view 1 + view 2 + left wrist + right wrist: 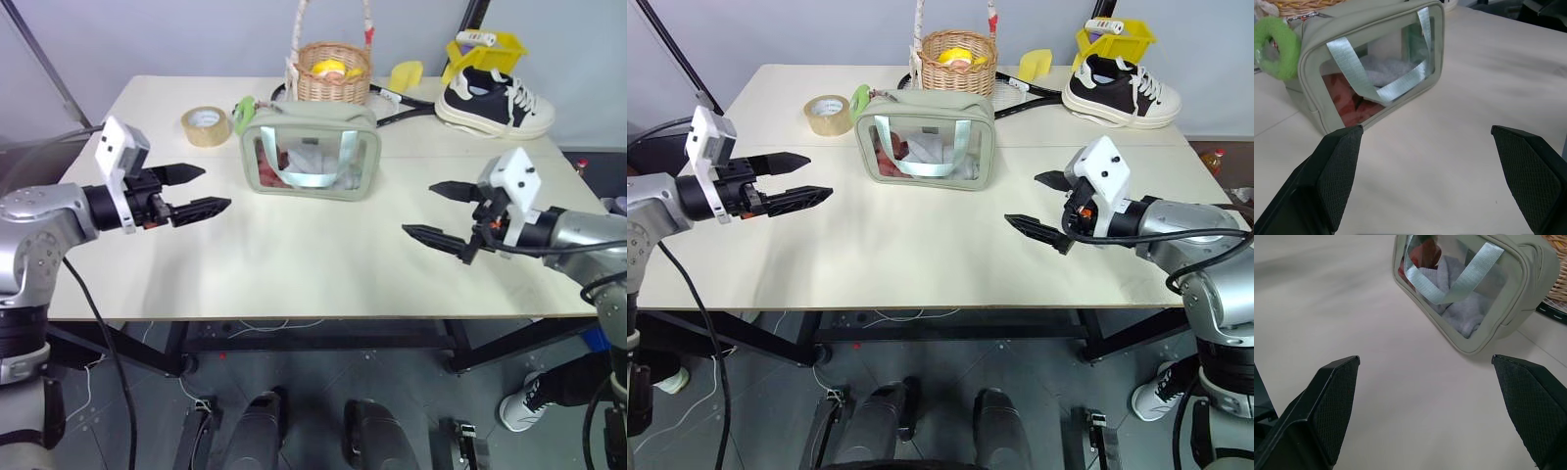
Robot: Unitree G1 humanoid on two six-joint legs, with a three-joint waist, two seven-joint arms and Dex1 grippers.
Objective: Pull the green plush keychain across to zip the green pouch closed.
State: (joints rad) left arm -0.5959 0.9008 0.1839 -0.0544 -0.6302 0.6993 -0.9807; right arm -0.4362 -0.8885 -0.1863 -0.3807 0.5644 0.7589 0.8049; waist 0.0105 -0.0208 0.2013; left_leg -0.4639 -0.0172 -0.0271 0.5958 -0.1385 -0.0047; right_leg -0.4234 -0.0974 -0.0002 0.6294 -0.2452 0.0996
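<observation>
The green pouch (309, 154) stands upright at the middle of the table, its clear side panel showing grey and red contents and a mint webbing handle (1378, 83). The green plush keychain (243, 115) hangs at the pouch's top left corner, a lime fuzzy ring (1279, 47) in the left wrist view. My left gripper (201, 190) hovers open to the left of the pouch, apart from it and pointing at it. On the other side my right gripper (438, 211) is open too, a little nearer the front edge, holding nothing.
A roll of tape (205, 125) lies left of the pouch. Behind it stand a wicker basket (333, 70), a racket (402, 103), a yellow scoop (406, 73), a black-and-white sneaker (495, 101) and a yellow bin (485, 47).
</observation>
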